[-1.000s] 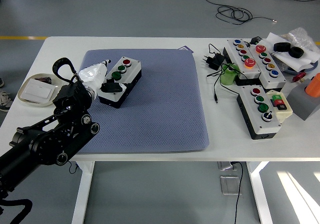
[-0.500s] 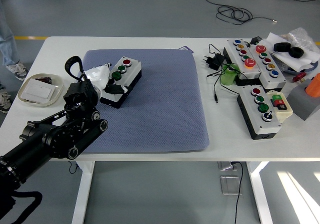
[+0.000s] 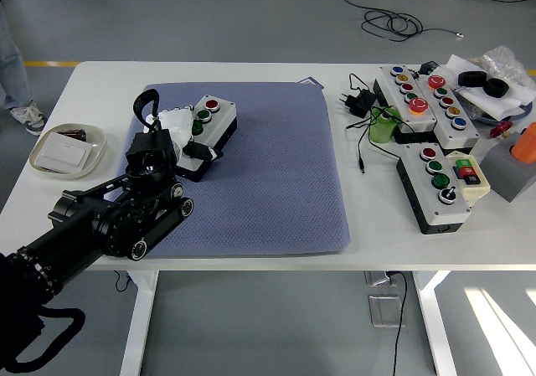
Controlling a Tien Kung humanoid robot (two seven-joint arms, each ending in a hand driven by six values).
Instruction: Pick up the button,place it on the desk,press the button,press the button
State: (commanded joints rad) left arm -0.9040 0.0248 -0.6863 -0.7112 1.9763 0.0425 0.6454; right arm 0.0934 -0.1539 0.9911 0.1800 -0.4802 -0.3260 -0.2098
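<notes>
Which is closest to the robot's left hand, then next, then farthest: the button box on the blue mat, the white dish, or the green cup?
From the left hand:
1. Button box, touching, just right.
2. White dish, left.
3. Green cup, far right.

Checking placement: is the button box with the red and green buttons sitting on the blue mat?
Yes, the button box lies on the blue mat, near its far left corner.

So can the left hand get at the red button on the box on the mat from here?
Probably yes. The left hand sits at the near end of the box, over its lower buttons. The red button at the far end is uncovered, with nothing between it and the hand.
</notes>
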